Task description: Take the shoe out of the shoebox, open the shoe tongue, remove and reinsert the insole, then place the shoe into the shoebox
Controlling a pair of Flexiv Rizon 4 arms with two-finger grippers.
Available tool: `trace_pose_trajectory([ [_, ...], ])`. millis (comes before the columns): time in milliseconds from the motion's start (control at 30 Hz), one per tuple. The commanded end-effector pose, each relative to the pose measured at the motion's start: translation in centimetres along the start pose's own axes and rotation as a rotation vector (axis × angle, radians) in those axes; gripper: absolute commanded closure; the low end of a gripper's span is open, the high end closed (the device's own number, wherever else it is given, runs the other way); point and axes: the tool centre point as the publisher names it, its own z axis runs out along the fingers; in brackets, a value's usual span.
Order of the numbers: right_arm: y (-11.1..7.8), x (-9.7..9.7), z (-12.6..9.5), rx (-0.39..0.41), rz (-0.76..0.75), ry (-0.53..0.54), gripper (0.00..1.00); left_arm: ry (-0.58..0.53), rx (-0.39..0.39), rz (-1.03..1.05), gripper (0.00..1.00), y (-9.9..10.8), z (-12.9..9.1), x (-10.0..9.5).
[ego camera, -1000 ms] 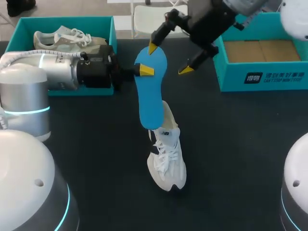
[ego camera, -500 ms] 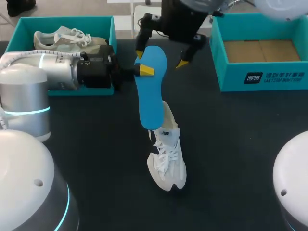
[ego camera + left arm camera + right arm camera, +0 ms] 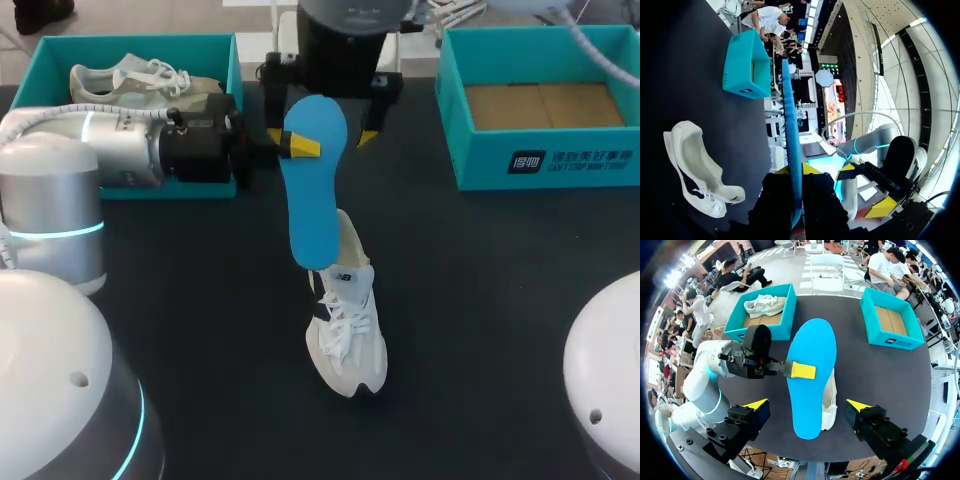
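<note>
Head view: the left hand (image 3: 300, 147) pinches the blue insole (image 3: 312, 205) over the white shoe (image 3: 348, 335), which lies on the dark worktop (image 3: 480, 300).
Left wrist view: the insole stands edge-on, squeezed between both fingers.
Right wrist view: the right hand (image 3: 807, 405) is spread wide, not touching the insole.

The dark table (image 3: 500, 300) is being lit evenly from overhead, and only a faint, soft shadow is being cast under the white shoe (image 3: 348, 335). The blue insole (image 3: 312, 180) is being lit flatly, while bright highlights are being thrown off the left arm's glossy shell (image 3: 60, 190). In the left wrist view the table is being rendered almost black.
</note>
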Motion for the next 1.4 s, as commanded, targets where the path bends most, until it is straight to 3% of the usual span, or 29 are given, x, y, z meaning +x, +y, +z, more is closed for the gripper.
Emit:
trace_pose_trajectory([
  [33,0.7,0.7,0.4,0.008,0.004,-0.058,0.00,-0.002,0.000,0.000,1.00,0.1,-0.1,0.0],
  [300,1.2,0.3,0.4,-0.047,0.010,-0.097,0.00,-0.002,0.000,0.000,1.00,0.1,-0.1,0.0],
  [800,1.2,0.3,0.4,-0.047,0.010,-0.097,0.00,-0.002,0.000,0.000,1.00,0.1,-0.1,0.0],
  [833,1.2,0.2,0.4,-0.082,0.047,-0.048,0.00,-0.002,0.000,0.000,1.00,0.1,-0.1,0.0],
  [933,0.9,-0.5,0.6,-0.058,0.020,0.000,0.00,-0.002,0.000,0.000,1.00,0.1,-0.1,0.0],
  [1400,1.0,-4.9,0.7,-0.122,0.007,0.286,0.00,-0.002,0.000,0.000,1.00,0.1,-0.1,0.0],
])
